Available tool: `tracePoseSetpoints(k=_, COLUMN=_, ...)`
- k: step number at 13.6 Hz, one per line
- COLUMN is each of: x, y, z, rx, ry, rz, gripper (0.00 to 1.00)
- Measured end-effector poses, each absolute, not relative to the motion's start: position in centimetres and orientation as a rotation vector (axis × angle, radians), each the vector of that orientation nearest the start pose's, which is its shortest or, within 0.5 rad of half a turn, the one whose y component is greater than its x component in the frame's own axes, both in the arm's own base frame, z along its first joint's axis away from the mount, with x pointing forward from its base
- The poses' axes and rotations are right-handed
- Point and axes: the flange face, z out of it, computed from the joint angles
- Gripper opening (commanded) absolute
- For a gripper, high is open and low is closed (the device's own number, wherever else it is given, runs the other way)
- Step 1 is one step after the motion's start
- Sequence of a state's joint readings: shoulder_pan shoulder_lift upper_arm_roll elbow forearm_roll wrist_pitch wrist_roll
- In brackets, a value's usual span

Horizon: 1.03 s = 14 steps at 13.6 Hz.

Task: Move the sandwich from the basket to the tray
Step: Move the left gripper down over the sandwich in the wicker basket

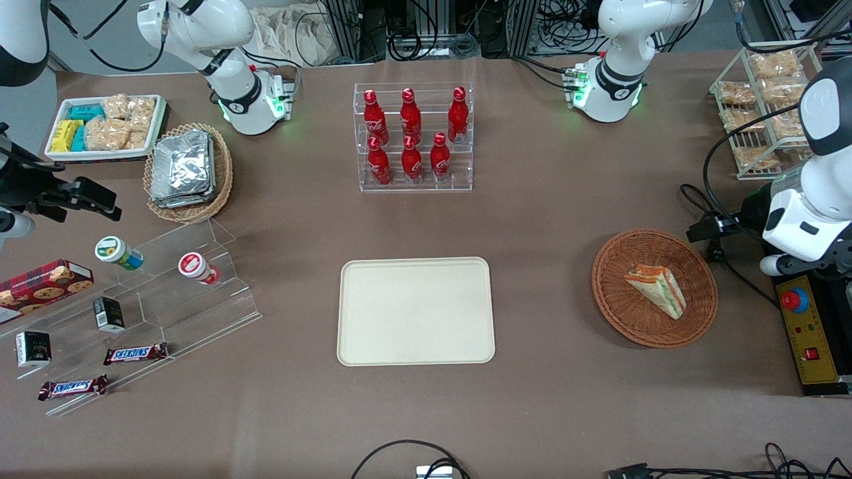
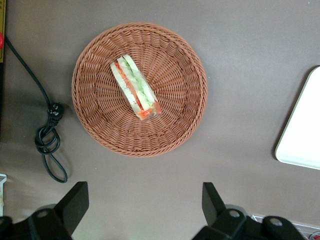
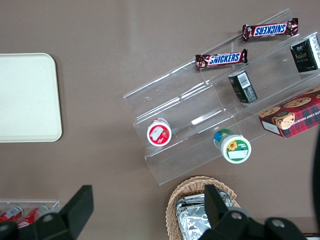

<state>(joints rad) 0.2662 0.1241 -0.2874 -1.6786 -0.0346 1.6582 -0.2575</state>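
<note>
Fingers of the gripper are being held wide apart and empty, above the surface just beside the basket. Inside that basket, near its middle, the sandwich is lying flat, its long axis crossing the finger line slantwise, its narrow tip pointing toward the basket rim. Turning the wrist so the fingers close across the short width is being advised before lowering; the tray is waiting well apart from the basket.
</note>
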Motion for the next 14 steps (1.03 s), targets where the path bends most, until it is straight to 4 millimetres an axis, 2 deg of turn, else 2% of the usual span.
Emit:
tracePoseSetpoints(k=4, x=58.7, y=-0.6, z=51.5, rx=-3.141, ry=-0.379, rz=0.217, gripper=1.0)
tracePoseSetpoints(k=7, x=60.8, y=0.0, z=51.9, rx=-3.139, ry=-0.405, rz=0.179, gripper=1.0)
tracePoseSetpoints(k=10, x=62.0, y=1.1, z=49.0, rx=-3.005, ry=-0.639, rz=0.204, gripper=1.0)
tracePoseSetpoints(k=12, x=62.6, y=1.0, z=45.8, rx=-2.922, ry=-0.901, rz=0.174, gripper=1.0)
tracePoseSetpoints(k=14, x=62.7, y=0.6, z=41.7, rx=-2.877, ry=-1.089, rz=0.129, gripper=1.0)
